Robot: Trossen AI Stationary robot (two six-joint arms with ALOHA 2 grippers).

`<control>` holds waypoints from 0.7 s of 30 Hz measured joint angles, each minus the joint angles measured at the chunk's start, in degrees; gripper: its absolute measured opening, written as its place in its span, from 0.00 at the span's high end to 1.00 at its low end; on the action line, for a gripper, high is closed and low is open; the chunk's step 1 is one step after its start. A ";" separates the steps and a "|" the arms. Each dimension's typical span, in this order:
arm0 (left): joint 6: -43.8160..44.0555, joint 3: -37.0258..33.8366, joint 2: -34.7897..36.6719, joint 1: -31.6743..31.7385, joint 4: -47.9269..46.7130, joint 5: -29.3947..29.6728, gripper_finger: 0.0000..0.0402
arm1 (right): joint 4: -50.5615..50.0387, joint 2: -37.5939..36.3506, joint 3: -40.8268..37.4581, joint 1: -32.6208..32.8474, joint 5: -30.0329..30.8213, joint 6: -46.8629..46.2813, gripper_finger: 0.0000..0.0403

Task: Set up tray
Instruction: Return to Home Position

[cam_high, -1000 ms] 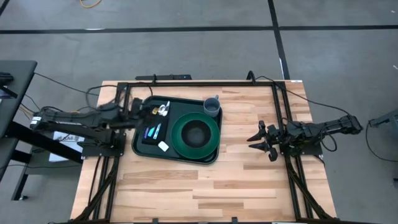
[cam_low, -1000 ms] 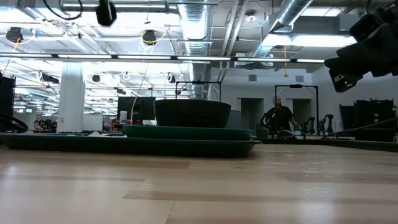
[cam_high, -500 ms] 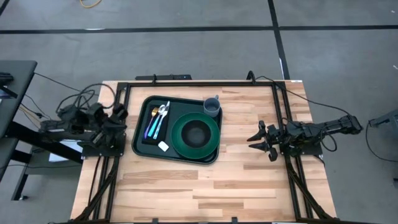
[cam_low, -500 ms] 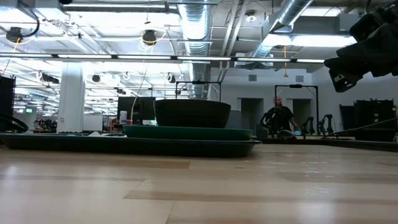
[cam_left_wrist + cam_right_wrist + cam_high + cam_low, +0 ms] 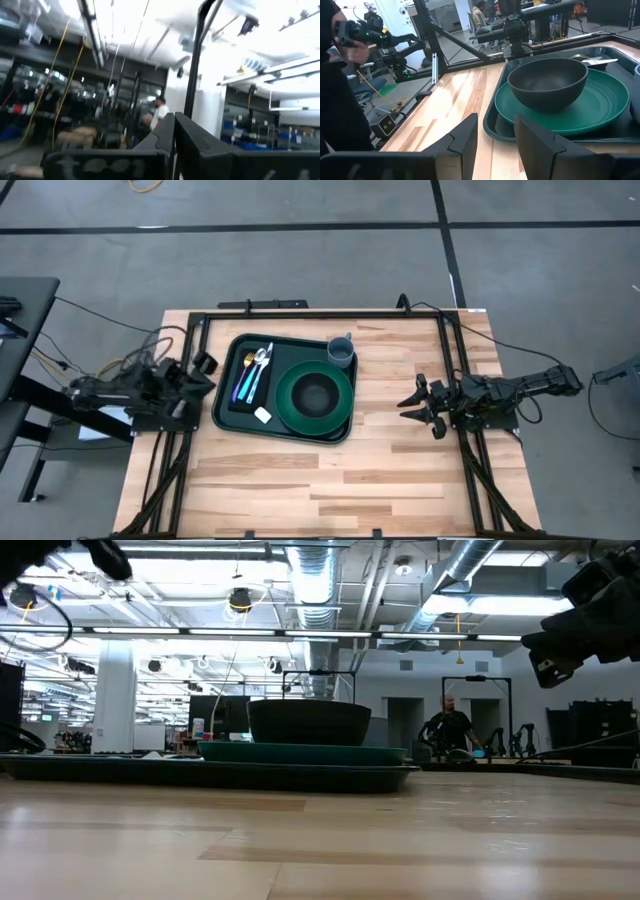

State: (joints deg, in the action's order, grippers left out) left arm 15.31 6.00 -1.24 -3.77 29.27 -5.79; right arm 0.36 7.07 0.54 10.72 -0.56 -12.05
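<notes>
The dark green tray (image 5: 228, 412) lies left of the table's middle and also shows in the low view (image 5: 120, 770). On it sit a round green plate (image 5: 341, 405) with a dark bowl (image 5: 314, 392), a grey cup (image 5: 341, 351), cutlery with blue handles (image 5: 252, 373) on a flat black rectangle, and a small white piece (image 5: 262, 415). My left gripper (image 5: 203, 366) is shut, just off the tray's left rim, and tipped upward. My right gripper (image 5: 409, 404) hangs open over the wood well right of the tray, facing the bowl (image 5: 547, 82) and plate (image 5: 600, 102).
A black frame (image 5: 320, 313) runs along the table's far edge and down both sides. Bare wood (image 5: 300, 480) fills the near half of the table. A person (image 5: 448, 730) stands in the room far behind the table.
My left arm has drawn back from over the tray's far-left corner toward the table's left edge, and its gripper now stands beside the tray's left rim. The cutlery lies on the tray. My right arm has kept still.
</notes>
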 joint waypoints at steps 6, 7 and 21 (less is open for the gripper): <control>-0.85 -4.84 -0.08 0.00 1.15 0.16 1.00 | 0.02 0.02 0.00 0.00 -0.02 0.00 0.70; -1.15 -5.22 -0.07 0.00 -0.60 0.05 1.00 | 0.01 0.02 0.00 0.00 0.00 0.00 0.70; -8.03 -5.29 -0.10 0.02 -24.53 0.65 1.00 | 0.02 0.02 0.00 0.00 -0.02 0.00 0.70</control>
State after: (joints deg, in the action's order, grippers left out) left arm 7.28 0.71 -1.34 -3.75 4.74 -5.14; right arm 0.38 7.09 0.54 10.72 -0.58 -12.05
